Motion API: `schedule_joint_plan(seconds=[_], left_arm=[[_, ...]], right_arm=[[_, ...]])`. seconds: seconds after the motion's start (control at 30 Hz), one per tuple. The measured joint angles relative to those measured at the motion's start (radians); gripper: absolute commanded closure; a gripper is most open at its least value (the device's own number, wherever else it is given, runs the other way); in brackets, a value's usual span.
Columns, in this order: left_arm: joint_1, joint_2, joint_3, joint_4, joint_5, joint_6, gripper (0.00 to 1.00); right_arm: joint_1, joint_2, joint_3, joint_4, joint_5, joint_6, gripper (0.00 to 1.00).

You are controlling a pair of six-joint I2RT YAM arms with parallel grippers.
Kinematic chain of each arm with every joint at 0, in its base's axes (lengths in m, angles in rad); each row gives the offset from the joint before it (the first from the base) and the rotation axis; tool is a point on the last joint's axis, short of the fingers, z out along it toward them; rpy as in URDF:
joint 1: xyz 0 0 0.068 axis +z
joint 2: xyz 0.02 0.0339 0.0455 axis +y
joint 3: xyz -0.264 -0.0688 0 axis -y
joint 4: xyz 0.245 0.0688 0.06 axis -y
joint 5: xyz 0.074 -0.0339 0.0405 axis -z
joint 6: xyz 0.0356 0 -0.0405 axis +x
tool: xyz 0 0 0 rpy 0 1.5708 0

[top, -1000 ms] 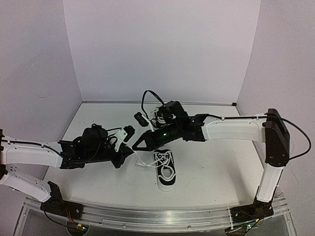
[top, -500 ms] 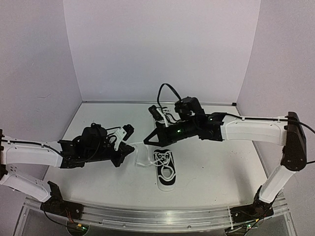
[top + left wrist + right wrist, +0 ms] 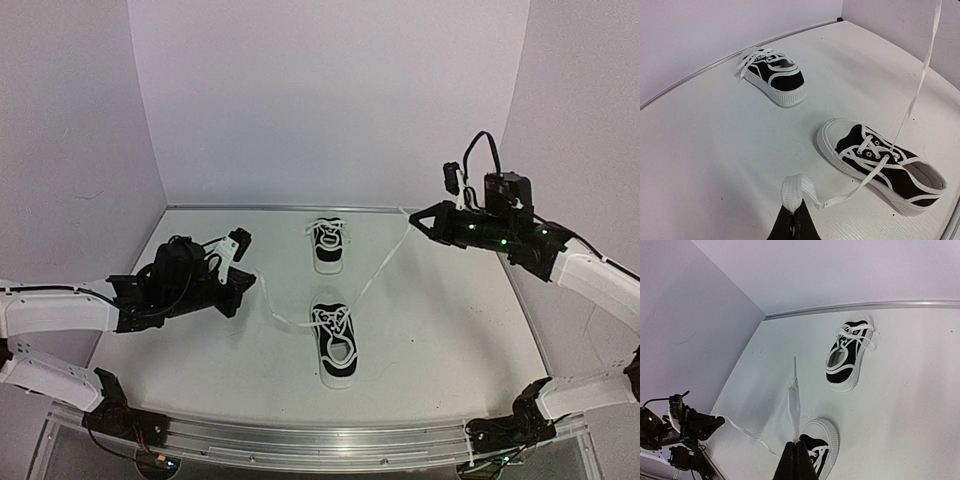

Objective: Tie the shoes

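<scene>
Sneaker: small black canvas shoe with white rubber sole [image 3: 337,348].
Left claw [image 3: 249,282]: pinching its white flat lace [image 3: 795,192].
Right claw [image 3: 414,216]: pinching the lace's other end.

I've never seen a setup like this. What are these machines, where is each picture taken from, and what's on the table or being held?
Two white-and-black robot arms are bolted at the near edge of a white table. The wide picture looks down from above and behind them. The other two come from a camera on each wrist, with that arm's claw tips at the bottom. Two small black sneakers with white soles stand on the table, a near sneaker and a far sneaker. The left claw is shut on one end of the near sneaker's white lace. The right claw, raised at the right, is shut on the other end, holding it stretched straight.
</scene>
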Motion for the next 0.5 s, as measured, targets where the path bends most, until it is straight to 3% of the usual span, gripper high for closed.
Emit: schedule_joint_plan(seconds=[0.17,0.5], left_arm=[[0.003,-0.006,0.047,-0.020,0.034,0.000,1.00],[0.003,-0.007,0.043,-0.011,0.246,0.001,1.00]], right_arm=[[0.000,-0.011,-0.072,-0.016,0.016,0.009,1.00],[0.005,0.148,-0.117,0.055,-0.184,0.022,1.00]])
